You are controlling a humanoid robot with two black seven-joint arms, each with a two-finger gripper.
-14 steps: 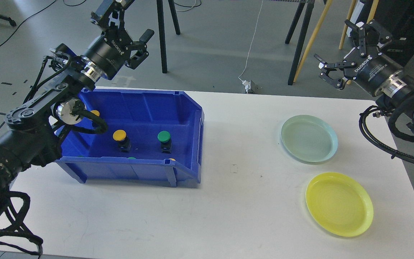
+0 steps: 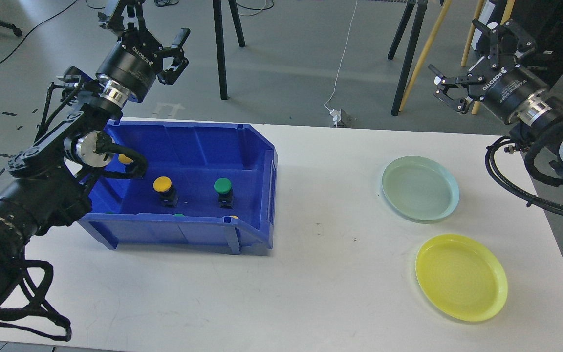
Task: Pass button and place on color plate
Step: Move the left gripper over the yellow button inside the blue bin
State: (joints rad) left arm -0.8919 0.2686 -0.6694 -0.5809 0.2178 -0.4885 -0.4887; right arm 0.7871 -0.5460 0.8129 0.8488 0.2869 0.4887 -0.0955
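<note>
**Both grippers raised and empty, buttons in the bin**

Our left gripper (image 2: 144, 27) hangs at about eleven o'clock in the head view, above and beyond the far left corner of the blue plastic storage bin (image 2: 257, 205), with its two black fingers spread wide and nothing between them. Our right gripper (image 2: 474, 54) sits at about two o'clock, past the far right edge of the white table (image 2: 320, 293), fingers likewise spread wide and holding nothing.

We see the bin on the left half of the table, around nine o'clock from the table's centre. Inside it, the yellow-capped push button with a black base (image 2: 162, 185) stands upright on the bin floor, and the green-capped push button with a black base (image 2: 222, 186) stands upright to its right, the two apart. A third button with a yellow cap (image 2: 125, 159) shows at the bin's left, partly hidden behind our left arm's cable. Small slivers of green and yellow peek over the near wall; we cannot tell what they belong to.

On the right half of the table, the pale green round plastic plate (image 2: 450, 188) lies at about three o'clock, and the yellow round plastic plate (image 2: 501, 283) lies near it at about four o'clock, closer to us. The plates do not touch.
</note>
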